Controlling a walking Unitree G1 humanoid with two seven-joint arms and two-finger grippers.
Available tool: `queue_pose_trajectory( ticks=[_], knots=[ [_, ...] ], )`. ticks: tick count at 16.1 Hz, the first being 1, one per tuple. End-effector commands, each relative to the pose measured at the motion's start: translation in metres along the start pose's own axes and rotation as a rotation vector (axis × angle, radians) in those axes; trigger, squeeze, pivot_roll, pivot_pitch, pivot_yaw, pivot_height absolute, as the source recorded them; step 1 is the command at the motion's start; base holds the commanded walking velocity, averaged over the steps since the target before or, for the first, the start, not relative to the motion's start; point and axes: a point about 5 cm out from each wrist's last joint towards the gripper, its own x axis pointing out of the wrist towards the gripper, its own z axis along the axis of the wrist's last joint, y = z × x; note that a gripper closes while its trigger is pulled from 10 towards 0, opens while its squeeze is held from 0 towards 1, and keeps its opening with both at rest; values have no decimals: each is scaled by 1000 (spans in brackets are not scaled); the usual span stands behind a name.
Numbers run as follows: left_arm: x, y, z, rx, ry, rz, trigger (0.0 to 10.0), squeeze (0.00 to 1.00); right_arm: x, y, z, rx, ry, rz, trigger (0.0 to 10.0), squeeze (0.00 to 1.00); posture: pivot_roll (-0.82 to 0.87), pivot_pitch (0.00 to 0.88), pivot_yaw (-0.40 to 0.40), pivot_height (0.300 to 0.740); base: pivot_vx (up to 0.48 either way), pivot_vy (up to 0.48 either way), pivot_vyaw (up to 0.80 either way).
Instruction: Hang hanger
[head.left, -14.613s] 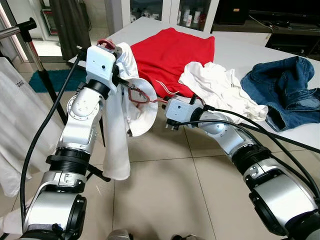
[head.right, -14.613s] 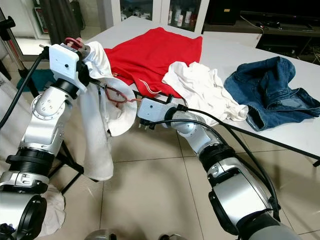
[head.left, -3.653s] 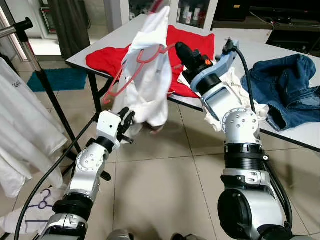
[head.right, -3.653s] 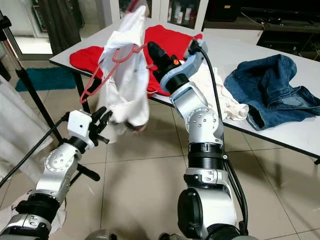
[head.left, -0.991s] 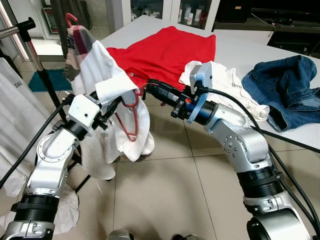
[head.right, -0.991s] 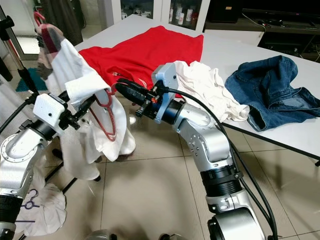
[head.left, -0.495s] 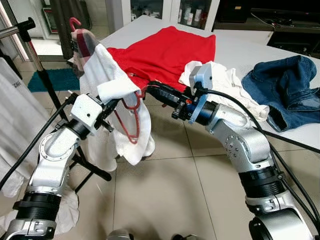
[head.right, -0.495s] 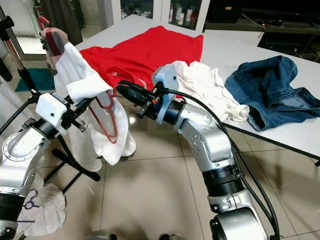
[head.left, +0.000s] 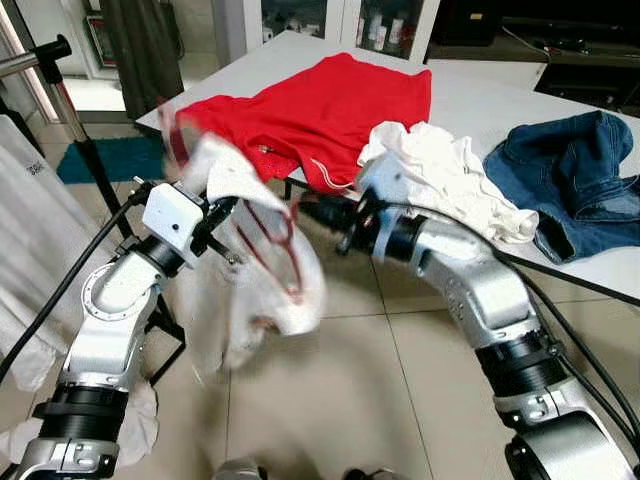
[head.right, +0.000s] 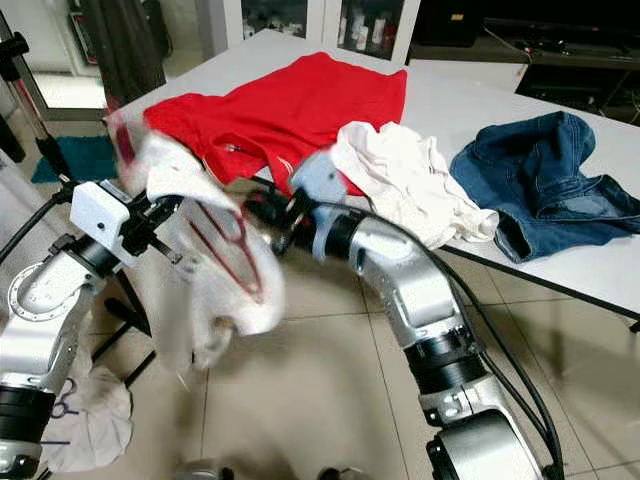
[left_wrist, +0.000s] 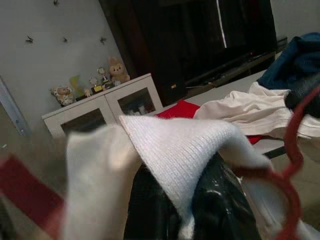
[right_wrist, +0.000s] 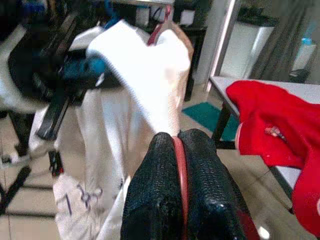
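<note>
left tool (left_wrist: 182, 210): fingers pinched on white garment (head.left: 250, 270), motion-blurred.
right tool (right_wrist: 180, 200): fingers clamped on red hanger (head.left: 285, 255).
hanger: inside the garment, between both tools, above the floor, at 7 o'clock from red shirt (head.left: 330, 100) on tabletop (head.left: 480, 100).

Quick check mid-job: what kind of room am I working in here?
Most likely a living room in a home, used for sorting laundry: a white table strewn with a red shirt and jeans, a clothes rack hung with white garments, and a glass-door cabinet behind.
</note>
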Motion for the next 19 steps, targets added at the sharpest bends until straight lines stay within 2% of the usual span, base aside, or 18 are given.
queue_pose_trajectory(
  ticks=[1, 3, 6, 9, 10, 12, 13, 18, 19],
  knots=[
    [4, 5, 10, 23, -36, 8, 0, 0, -2, 1, 4, -45, -5, 9, 0, 51, 93, 0, -49, 740, 0, 0, 0],
    [3, 7, 9, 28, -26, 21, 0, 0, -4, 9, -6, -162, 73, 79, 0, 47, 93, 0, -47, 740, 0, 0, 0],
    [2, 10, 6, 28, -4, 36, 0, 0, -9, 15, -19, -250, 149, 153, 0, 43, 96, 0, -45, 740, 0, 0, 0],
    [-6, 9, -13, 67, 116, 27, 0, 0, -15, 9, -18, -286, 151, 128, 0, 43, 96, 0, -41, 740, 0, 0, 0],
    [-7, 10, -13, 37, 112, 51, 0, 0, -20, 4, -22, -337, 194, 122, 0, 43, 95, 0, -41, 740, 0, 0, 0],
    [-7, 10, -11, 7, 102, 58, 0, 0, -23, -3, -27, -366, 241, 76, 0, 43, 95, 0, -41, 740, 0, 0, 0],
    [-3, 1, -7, -13, 69, 6, 0, 0, -18, -6, -20, -325, 197, 37, 0, 43, 94, 0, -42, 740, 0, 0, 0],
    [12, -35, -3, -39, 27, -125, 0, 0, 3, 4, 11, -197, 4, 39, 0, 43, 94, 0, -42, 740, 0, 0, 0],
    [13, -38, -2, -44, 19, -134, 0, 0, 5, 3, 13, -189, -12, 30, 0, 43, 102, 0, -43, 740, 0, 0, 0]
  ],
)
